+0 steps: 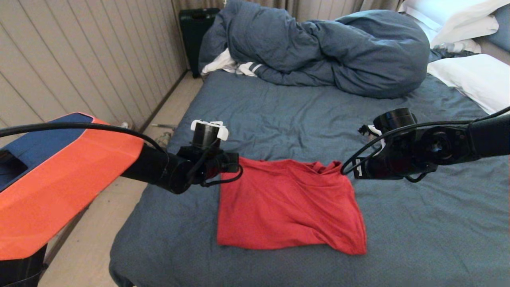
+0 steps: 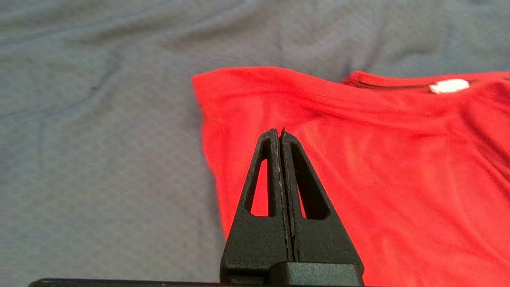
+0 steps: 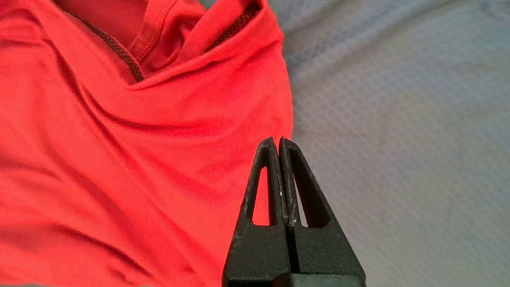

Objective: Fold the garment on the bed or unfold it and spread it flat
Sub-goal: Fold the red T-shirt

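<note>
Dark blue-grey sheet is covering the bed (image 1: pixel 279 111), with the garment (image 1: pixel 287 207) lying folded near its front edge. Left gripper (image 2: pixel 281 131) and right gripper (image 3: pixel 277 139) are hovering over the garment's far corners, jaws pressed together, empty; its collar edge is running between them.

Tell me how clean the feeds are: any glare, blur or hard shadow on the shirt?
Head view: even soft light, no glare, the garment sharp on the bed. Left wrist view: left gripper crisp, cloth slightly soft, faint shadow under folds. Right wrist view: right gripper crisp, the red looks oversaturated, and the sheet's weave stays readable.
</note>
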Controlling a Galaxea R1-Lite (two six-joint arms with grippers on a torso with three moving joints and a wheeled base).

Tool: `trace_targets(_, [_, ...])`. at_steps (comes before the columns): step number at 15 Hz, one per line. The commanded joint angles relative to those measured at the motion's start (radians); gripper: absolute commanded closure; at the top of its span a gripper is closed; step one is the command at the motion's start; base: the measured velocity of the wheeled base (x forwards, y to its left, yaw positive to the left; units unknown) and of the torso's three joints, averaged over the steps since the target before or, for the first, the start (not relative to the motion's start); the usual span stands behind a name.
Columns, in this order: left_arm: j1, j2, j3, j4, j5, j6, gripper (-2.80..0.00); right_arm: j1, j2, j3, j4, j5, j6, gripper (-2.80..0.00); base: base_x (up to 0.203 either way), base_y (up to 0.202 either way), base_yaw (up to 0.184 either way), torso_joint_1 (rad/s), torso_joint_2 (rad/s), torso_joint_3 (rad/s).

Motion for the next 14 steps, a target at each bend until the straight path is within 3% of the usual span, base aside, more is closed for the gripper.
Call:
trace_targets(1, [-0.001, 0.000, -0.003, -0.003, 0.001, -0.002, 0.00, 0.002, 0.066, -0.019, 0.001, 0.000, 0.002, 0.00, 0.000, 0.000, 0.000, 0.000, 0.00, 0.000])
trace_targets(14, [-0.001, 0.003, -0.005, -0.005, 0.001, -0.003, 0.00, 0.042, 0.305, -0.307, 0.000, -0.007, 0.012, 0.00, 0.000, 0.000, 0.000, 0.000, 0.00, 0.000])
